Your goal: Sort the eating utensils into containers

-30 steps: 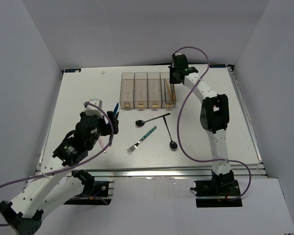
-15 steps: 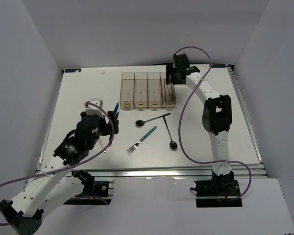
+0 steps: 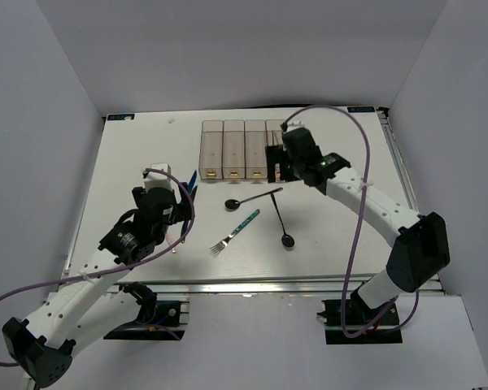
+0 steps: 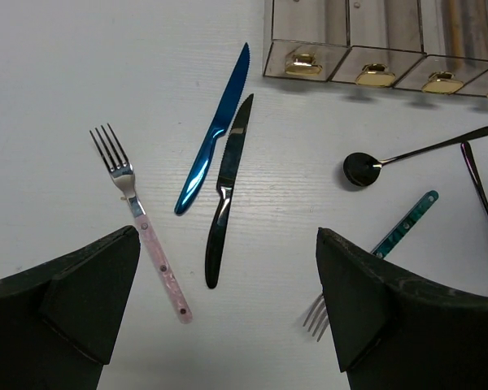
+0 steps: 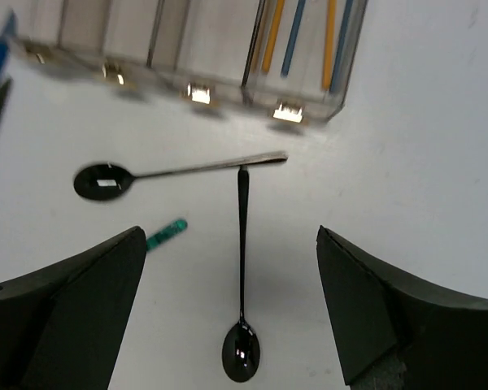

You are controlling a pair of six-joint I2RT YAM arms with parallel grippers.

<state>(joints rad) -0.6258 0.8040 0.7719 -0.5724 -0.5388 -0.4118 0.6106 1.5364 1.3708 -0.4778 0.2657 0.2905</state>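
The containers (image 3: 212,123), joined clear bins with yellow labels, stand at the table's far middle. Orange and blue chopsticks (image 5: 272,36) lie in the rightmost bin. Two black spoons (image 3: 252,197) (image 5: 242,268) and a teal-handled fork (image 3: 236,230) lie in front of the bins. Left of them, in the left wrist view, lie a pink-handled fork (image 4: 142,223), a blue knife (image 4: 215,134) and a black knife (image 4: 225,191). My right gripper (image 5: 232,317) hangs open and empty above the upright spoon, close to the bins' labelled ends. The left gripper (image 4: 228,325) is open and empty over the knives.
White walls enclose the table on three sides. A metal rail (image 3: 252,284) runs along the near edge by the arm bases. Purple cables loop from both arms. A small white block (image 3: 157,171) sits near the left wrist.
The right gripper opened and swung back from over the rightmost bin's far end to the bins' near ends, above the spoons. The left arm shifted only slightly.
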